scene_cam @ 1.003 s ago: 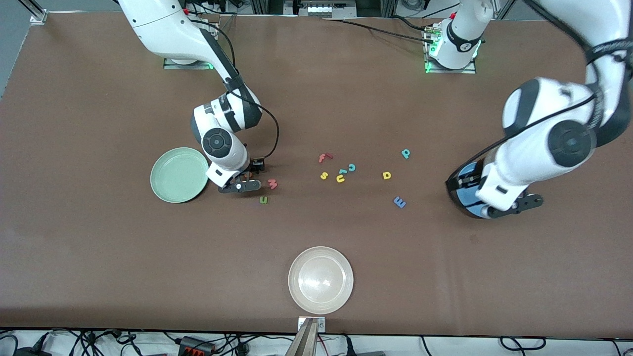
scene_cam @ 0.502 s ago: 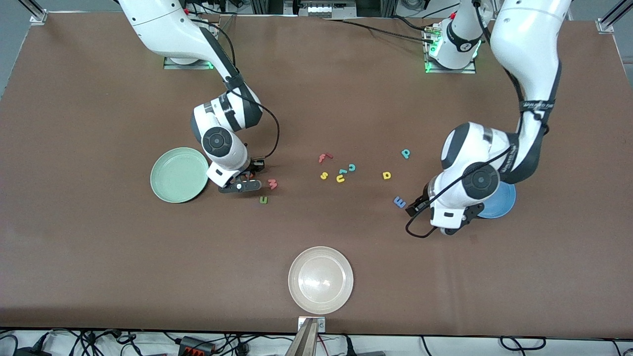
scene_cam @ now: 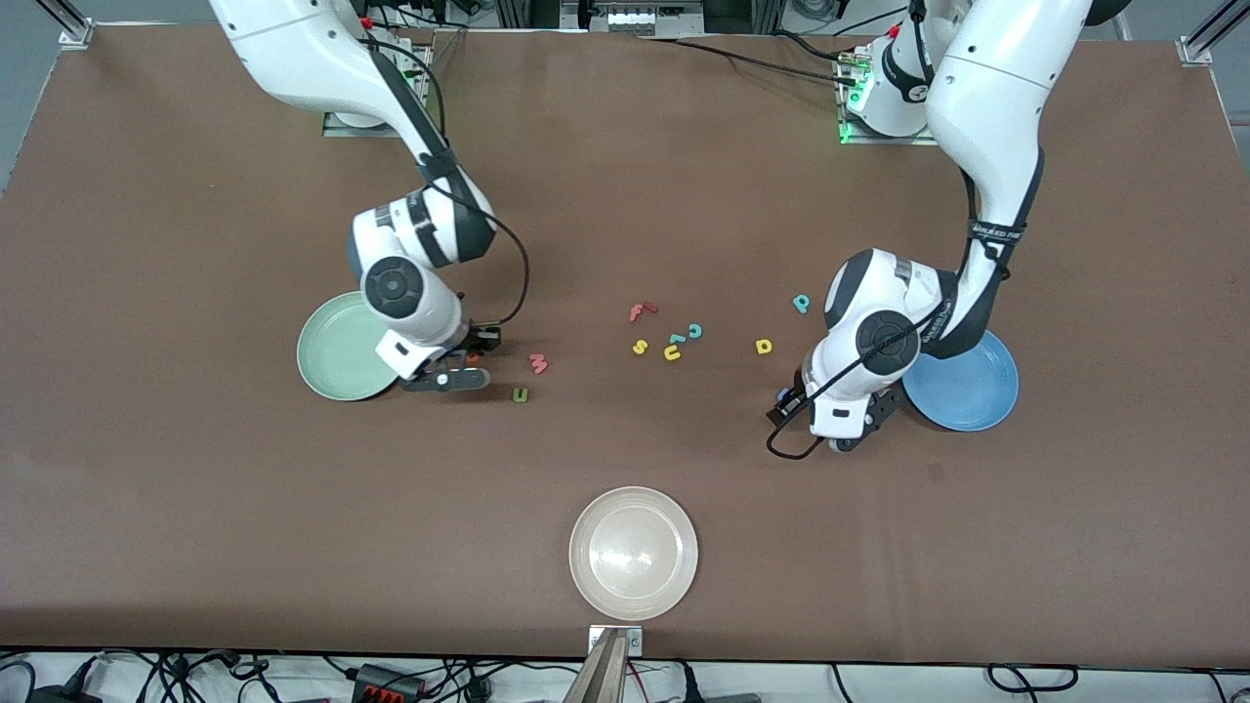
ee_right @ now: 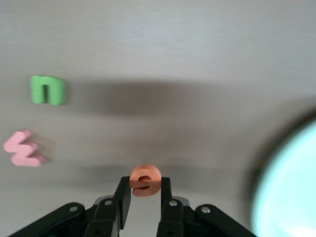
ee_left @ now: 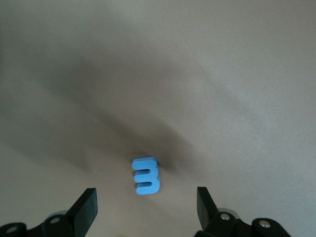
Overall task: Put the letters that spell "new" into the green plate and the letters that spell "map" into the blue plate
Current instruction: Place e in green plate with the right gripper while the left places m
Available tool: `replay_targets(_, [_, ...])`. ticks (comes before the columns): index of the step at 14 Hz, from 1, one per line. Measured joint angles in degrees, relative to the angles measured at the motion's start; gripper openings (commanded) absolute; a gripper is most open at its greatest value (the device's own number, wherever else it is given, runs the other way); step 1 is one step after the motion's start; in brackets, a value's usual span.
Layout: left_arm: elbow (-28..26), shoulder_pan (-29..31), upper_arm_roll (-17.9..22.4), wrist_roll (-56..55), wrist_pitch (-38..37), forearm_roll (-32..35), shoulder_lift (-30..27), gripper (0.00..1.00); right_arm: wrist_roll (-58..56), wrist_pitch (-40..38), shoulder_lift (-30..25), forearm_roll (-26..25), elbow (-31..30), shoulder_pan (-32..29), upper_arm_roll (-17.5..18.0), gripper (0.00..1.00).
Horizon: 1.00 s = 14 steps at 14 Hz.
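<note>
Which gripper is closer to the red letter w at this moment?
The right. The right gripper is beside the red w, toward the green plate, holding the orange e. The left gripper is over the blue m, near the blue plate.

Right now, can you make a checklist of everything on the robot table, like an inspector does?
Surface: brown table, flat, no spills seen.
Job's things: green plate and blue plate hold no letters. Orange e gripped; red w, green n, yellow a and teal p lie on the table; blue m lies under the left end effector.
Clutter: white plate; red f, yellow s, yellow u, teal c.
End effectors: right end effector shut on the e beside the green plate; left end effector open above the m.
Cables: black cables along both arms.
Surroundings: wires past the table's edges.
</note>
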Motion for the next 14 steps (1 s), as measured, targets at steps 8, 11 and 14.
replay_targets(8, [-2.4,-0.6,0.0,-0.2,4.9,0.0,2.0,0.26,-7.0,-12.5,-4.8,-1.2,-2.4,-15.5,-1.4,0.15])
replay_targets(11, [-2.3,-0.7,0.0,-0.2,4.9,0.0,1.9,0.07,-7.4,-11.2,-1.9,-2.0,-2.7,-17.3,-1.5,0.15])
replay_targets(14, [-2.2,-0.7,0.1,-0.2,4.9,0.0,1.8,0.07,-7.6,-10.4,-0.1,-2.0,-2.7,-17.5,-1.5,0.23])
